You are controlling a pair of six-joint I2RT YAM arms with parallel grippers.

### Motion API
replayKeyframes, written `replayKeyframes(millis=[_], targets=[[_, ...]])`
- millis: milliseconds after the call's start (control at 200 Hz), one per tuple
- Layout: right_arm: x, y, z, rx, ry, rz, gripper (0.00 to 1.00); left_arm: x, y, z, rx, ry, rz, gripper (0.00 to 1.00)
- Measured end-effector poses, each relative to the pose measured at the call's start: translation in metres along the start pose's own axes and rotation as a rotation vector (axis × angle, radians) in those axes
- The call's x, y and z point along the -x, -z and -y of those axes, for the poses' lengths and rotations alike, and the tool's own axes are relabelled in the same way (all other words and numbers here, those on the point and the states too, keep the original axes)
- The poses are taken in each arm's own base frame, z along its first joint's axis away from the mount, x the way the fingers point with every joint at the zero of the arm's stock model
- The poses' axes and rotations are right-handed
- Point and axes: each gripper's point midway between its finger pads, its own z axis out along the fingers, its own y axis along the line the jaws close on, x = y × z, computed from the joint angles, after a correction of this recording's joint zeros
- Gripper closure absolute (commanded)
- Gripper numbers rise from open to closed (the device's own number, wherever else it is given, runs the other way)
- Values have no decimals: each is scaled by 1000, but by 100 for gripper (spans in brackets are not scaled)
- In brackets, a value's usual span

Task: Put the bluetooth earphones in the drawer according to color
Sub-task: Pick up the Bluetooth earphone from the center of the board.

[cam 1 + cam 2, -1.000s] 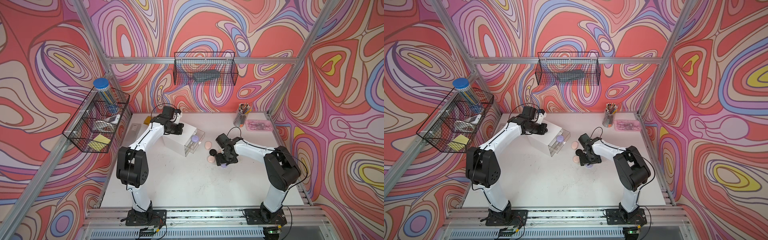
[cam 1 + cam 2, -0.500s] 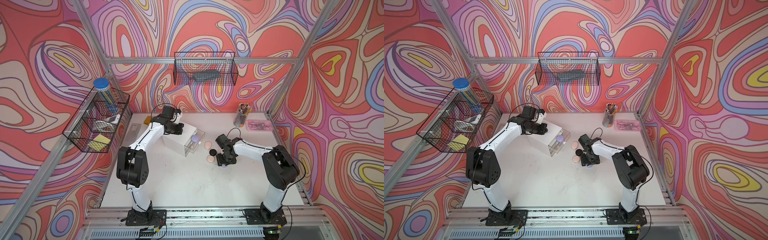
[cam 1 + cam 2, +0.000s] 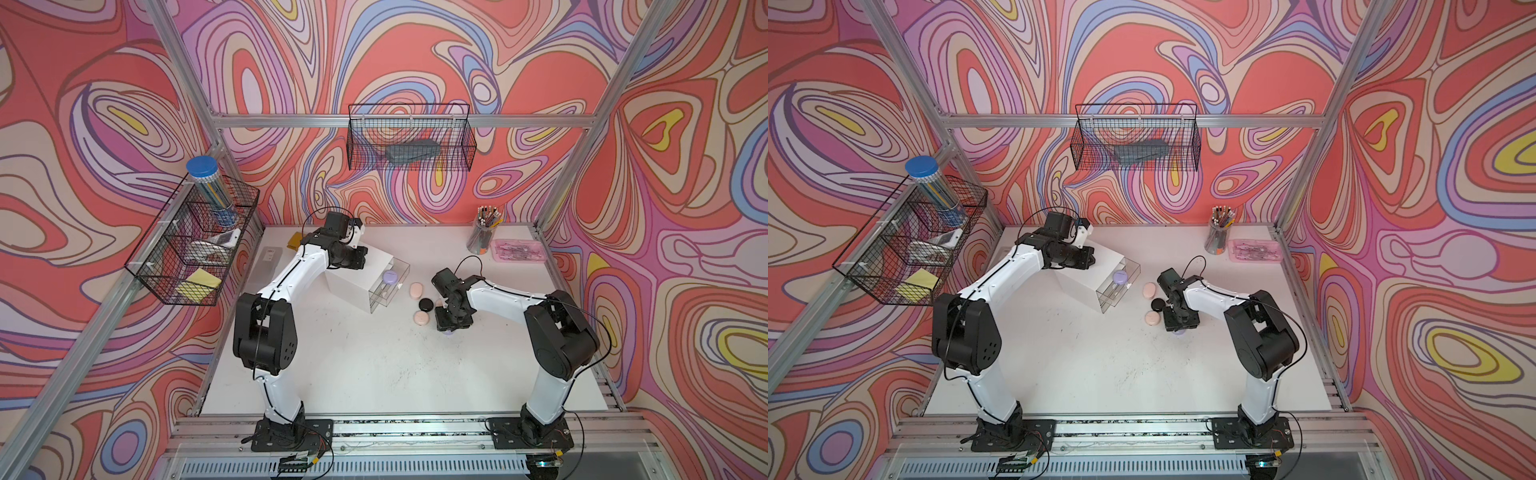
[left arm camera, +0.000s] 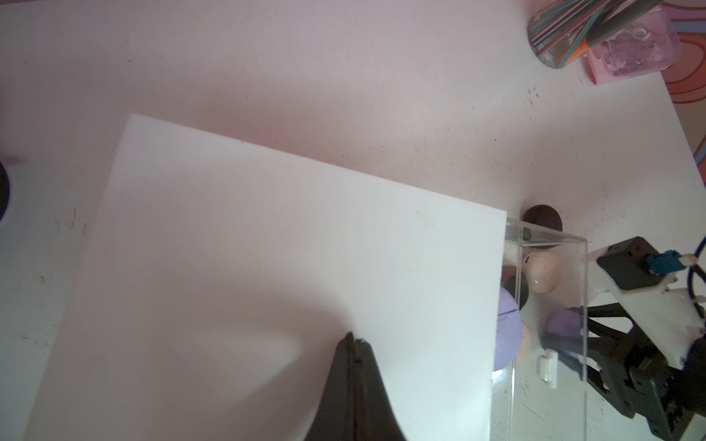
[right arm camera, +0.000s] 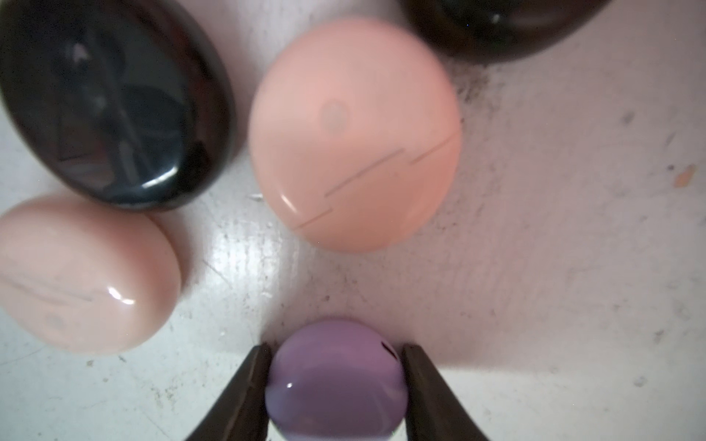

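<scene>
The drawer [image 3: 353, 286] is a white cabinet, its top clear drawer [image 4: 546, 244] pulled out with one lavender earphone case [image 3: 390, 276] inside. My left gripper [image 4: 355, 338] is shut and rests on the cabinet's white top. To the right, on the table, lie two pink cases [image 3: 416, 289] [image 3: 420, 318] and a black case [image 3: 425, 304]. My right gripper [image 5: 337, 347] points down beside them, its fingers pressed against both sides of a second lavender case [image 5: 336, 389], which sits on the table. The right wrist view also shows a third pink case [image 5: 353, 152] and a second black case [image 5: 496, 26].
A pencil cup [image 3: 482, 237] and a pink tray [image 3: 519, 251] stand at the back right. A frosted flat box [image 3: 270, 266] lies left of the cabinet, behind my left arm. Wire baskets hang on the left wall [image 3: 195, 245] and back wall [image 3: 411, 141].
My right gripper's jaws have narrowed from wide open onto the lavender case on the table. The left arm and the cabinet have not moved.
</scene>
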Motion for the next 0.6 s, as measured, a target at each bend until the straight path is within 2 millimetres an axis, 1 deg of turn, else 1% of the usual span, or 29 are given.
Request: replayKeyframes(millis=[391, 501, 601], targets=[[0, 3, 1, -5, -1, -6, 60, 0, 0, 0, 3, -2, -2, 100], [3, 9, 0, -7, 0, 4, 60, 0, 0, 0, 4, -2, -1, 100], [13, 21, -3, -3, 7, 29, 60, 0, -1, 0, 4, -3, -2, 100]])
